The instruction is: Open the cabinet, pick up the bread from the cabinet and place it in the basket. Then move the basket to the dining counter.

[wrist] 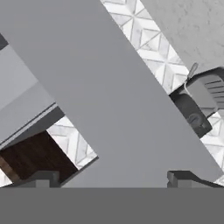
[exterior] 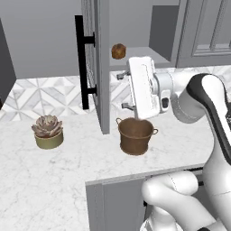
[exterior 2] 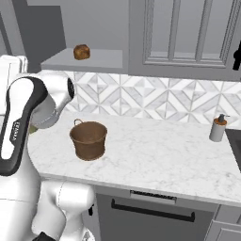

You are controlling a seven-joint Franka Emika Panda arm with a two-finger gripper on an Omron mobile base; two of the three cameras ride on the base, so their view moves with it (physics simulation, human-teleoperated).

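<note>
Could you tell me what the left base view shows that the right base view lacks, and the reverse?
Left base view alone: the open gripper beside the swung-open cabinet door, its black bar handle, and a potted succulent. Right base view alone: a soap dispenser and a shut glass-paned cabinet. Both: the bread on the cabinet shelf and the basket on the marble worktop.

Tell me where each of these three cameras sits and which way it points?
Left base view: behind the arm's left, looking forward and down at the open cabinet, bread and basket; white arm and open gripper show.
Right base view: behind the arm's right, facing the same counter; arm at lower left.
Hand view: on the hand, facing the grey door; fingertips at bottom.
Both base views share the bread and basket.
</note>
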